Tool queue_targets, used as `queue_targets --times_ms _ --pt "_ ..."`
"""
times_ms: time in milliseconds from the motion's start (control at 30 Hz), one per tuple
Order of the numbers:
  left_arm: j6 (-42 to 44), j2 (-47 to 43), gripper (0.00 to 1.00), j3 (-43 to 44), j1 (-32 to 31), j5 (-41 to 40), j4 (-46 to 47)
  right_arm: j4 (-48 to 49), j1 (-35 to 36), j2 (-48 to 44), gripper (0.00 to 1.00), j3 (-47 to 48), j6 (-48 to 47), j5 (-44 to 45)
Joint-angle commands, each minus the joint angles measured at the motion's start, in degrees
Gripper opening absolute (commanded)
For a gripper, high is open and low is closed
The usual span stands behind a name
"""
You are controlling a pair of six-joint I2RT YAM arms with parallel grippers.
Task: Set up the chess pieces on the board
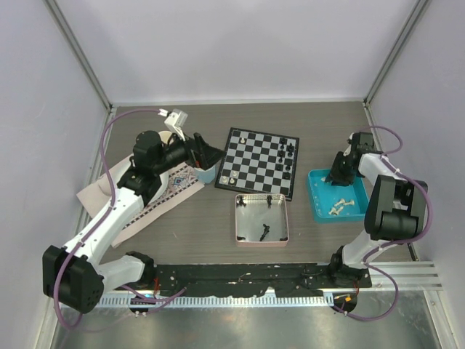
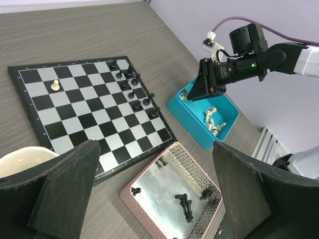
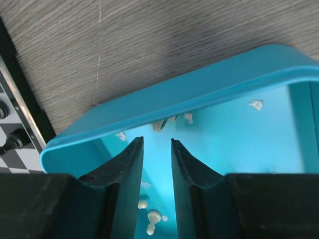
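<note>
The board [image 1: 256, 163] lies at the table's middle, with black chess pieces [image 1: 287, 156] along its right side and a white piece [image 2: 55, 85] near its left edge. More white pieces [image 1: 340, 207] lie in the blue tray [image 1: 320, 207], and black ones [image 2: 183, 203] in the pink tray [image 1: 285, 218]. My right gripper [image 1: 340, 173] is lowered into the blue tray's far end. Its jaws [image 3: 157, 141] stand a narrow gap apart with nothing between them. A white piece [image 3: 159, 124] lies just beyond the tips. My left gripper [image 1: 209, 156] hovers wide open left of the board.
A light blue cup [image 2: 20, 159] sits under my left gripper, beside a patterned cloth [image 1: 163, 193] at the left. The pink tray stands just in front of the board, and the blue tray to its right. Walls close in the table on three sides.
</note>
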Motion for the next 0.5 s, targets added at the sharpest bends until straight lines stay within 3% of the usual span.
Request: queue_targets --times_ms 0,467 --pt "-0.3 -2.0 0.99 -0.5 0.2 0.0 2.4 2.0 -0.3 2.0 0.34 3.7 2.4 0.0" --pt "-0.2 -1.8 1.0 -0.6 0.2 -0.1 2.0 2.3 -0.6 6.0 0.29 5.3 2.2 1.3"
